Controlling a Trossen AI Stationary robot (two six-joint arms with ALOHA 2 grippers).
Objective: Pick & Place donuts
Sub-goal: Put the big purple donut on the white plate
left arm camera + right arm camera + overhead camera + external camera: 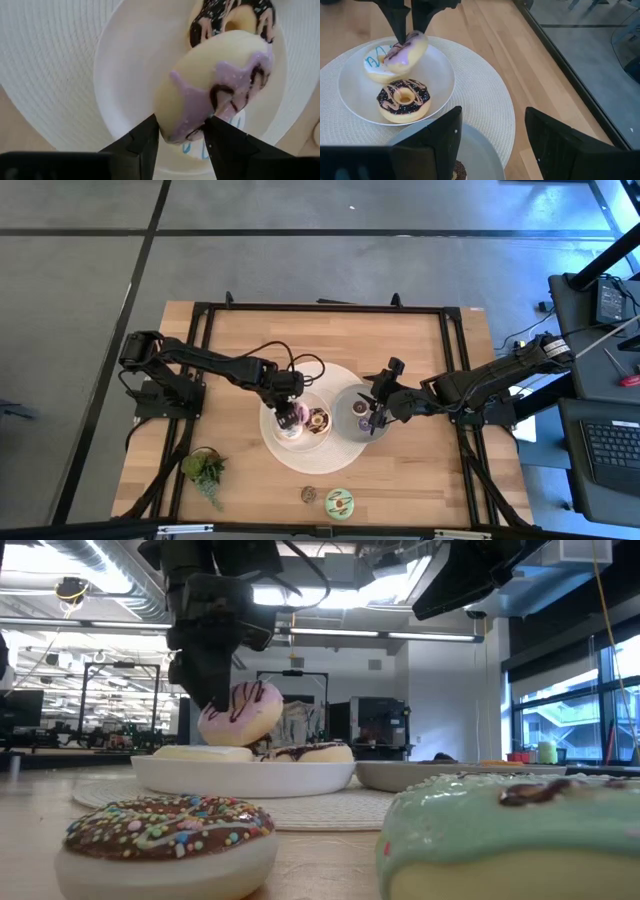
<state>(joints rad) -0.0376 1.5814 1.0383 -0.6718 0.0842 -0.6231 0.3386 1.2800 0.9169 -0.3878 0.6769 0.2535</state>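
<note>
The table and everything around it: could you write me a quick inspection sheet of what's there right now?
Surface: wooden table with a round woven mat in the middle.
Job's things: pink-iced donut held tilted over the white dish, which holds a chocolate-iced donut and a white-iced donut. A green-iced donut and a sprinkled chocolate donut sit near the front edge.
Clutter: small leafy plant; grey dish beside the white one.
Grippers: left tool shut on the pink-iced donut; right tool open over the grey dish.
Cables: black cable looping along the left arm.
Surroundings: laptop desk at right; no people seen.
</note>
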